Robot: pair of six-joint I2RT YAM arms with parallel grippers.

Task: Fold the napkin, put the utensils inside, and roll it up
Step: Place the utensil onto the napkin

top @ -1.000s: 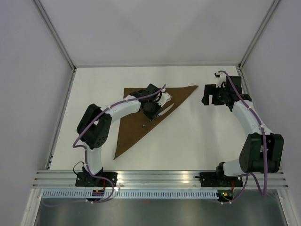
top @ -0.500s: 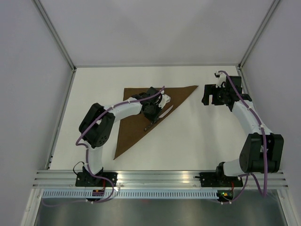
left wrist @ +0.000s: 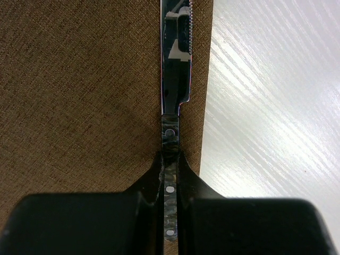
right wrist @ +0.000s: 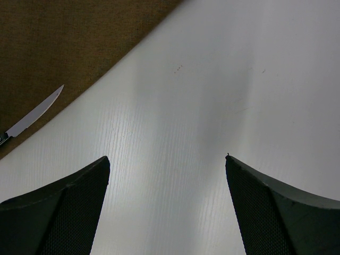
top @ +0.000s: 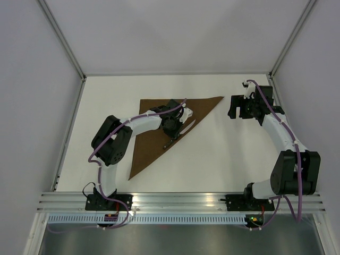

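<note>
Brown napkin: thin matte weave, already folded into a triangle, lying just off the white surface's centre toward 9 o'clock.
Knife: shiny serrated steel with a riveted handle, lying along the napkin's long edge, probably for rolling in.
Left claw: clamping down on the knife handle.
Right claw: hovering wide apart at 2 o'clock, out of the way I'm guessing.

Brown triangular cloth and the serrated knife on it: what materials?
The brown folded cloth: woven fabric, matte, coarse visible weave. The serrated knife: blade looks polished steel, mirror reflections; handle mottled dark with pale rivets, likely plastic or resin, unclear.
</note>
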